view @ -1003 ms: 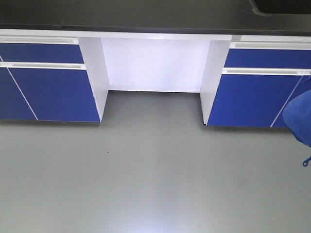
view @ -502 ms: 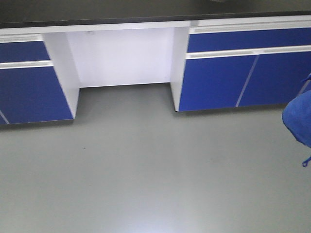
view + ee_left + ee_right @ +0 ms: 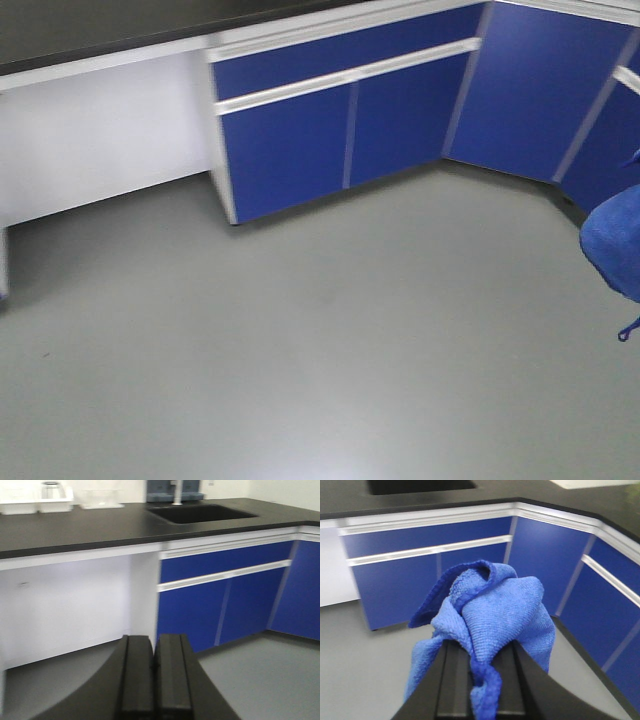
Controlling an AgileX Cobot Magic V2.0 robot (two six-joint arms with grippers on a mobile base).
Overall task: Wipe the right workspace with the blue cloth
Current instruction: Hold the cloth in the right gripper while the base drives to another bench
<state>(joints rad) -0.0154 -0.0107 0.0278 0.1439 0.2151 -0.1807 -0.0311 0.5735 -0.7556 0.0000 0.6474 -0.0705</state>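
The blue cloth [image 3: 495,605] is bunched between the black fingers of my right gripper [image 3: 480,655], which is shut on it; folds rise above the jaws and a hem hangs down between them. In the front view the blue cloth [image 3: 612,250] hangs at the right edge with its small loop dangling below. My left gripper [image 3: 153,645] is shut with nothing in it, held over the floor. Of the right workspace [image 3: 615,515] only a strip of black benchtop past the cabinet corner shows, at the right of the right wrist view.
Blue cabinets [image 3: 330,130] with white handles run along the wall and turn a corner at the right. A knee recess [image 3: 100,140] opens on the left. The other black benchtop [image 3: 90,527] carries a sink [image 3: 200,512] and white trays [image 3: 35,502]. Grey floor [image 3: 300,340] lies ahead.
The front view has swung to the right: the knee recess and cabinets slid left and the cabinet corner came into view. The cloth stays at the same spot at the frame's right edge.
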